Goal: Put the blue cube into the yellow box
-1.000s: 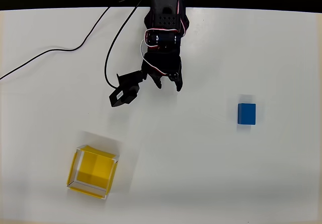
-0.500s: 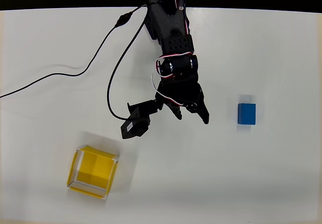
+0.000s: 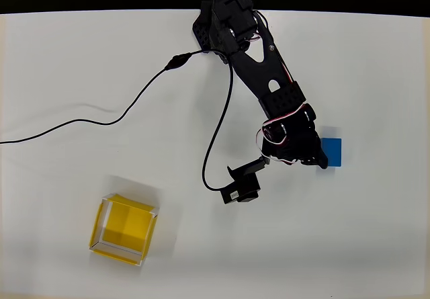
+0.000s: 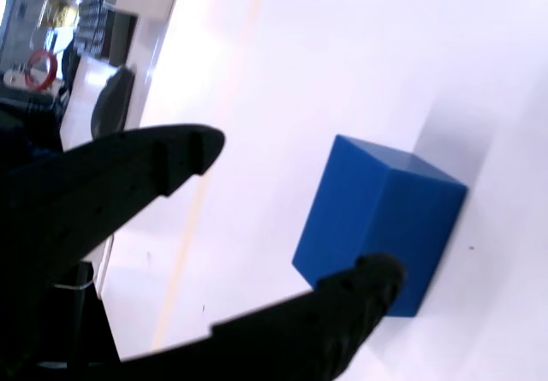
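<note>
We read no writing or label on anything. From the left in the overhead view, we count one yellow box (image 3: 123, 229) low on the white tabletop (image 3: 67, 57), open top up, then one black arm whose gripper (image 3: 316, 159) reaches to one blue cube (image 3: 332, 151) at the right, well apart from the box. In the wrist view the jaws (image 4: 291, 218) stand open, holding nothing; the lower fingertip (image 4: 372, 278) overlaps the cube (image 4: 377, 218), perhaps touching it.

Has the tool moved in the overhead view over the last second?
Yes. The tool has swung right and down the overhead picture, from near the table's top middle to right beside the blue cube, which has not moved.
</note>
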`<state>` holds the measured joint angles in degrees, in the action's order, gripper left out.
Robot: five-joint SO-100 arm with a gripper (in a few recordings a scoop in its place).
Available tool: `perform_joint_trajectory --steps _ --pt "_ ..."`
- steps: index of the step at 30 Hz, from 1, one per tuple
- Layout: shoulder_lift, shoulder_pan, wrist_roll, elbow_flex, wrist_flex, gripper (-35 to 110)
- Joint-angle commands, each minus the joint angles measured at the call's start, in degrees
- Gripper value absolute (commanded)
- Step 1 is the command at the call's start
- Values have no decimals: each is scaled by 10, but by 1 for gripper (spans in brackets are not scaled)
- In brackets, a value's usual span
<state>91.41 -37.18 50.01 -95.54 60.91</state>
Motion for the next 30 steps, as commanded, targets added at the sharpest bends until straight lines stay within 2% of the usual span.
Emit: perform_joint_trajectory --steps 1,12,30 --pt "-11 -47 -12 87 9 35" --pt "-149 -98 -38 192 12 35" --pt "-258 -115 -47 240 -12 35"
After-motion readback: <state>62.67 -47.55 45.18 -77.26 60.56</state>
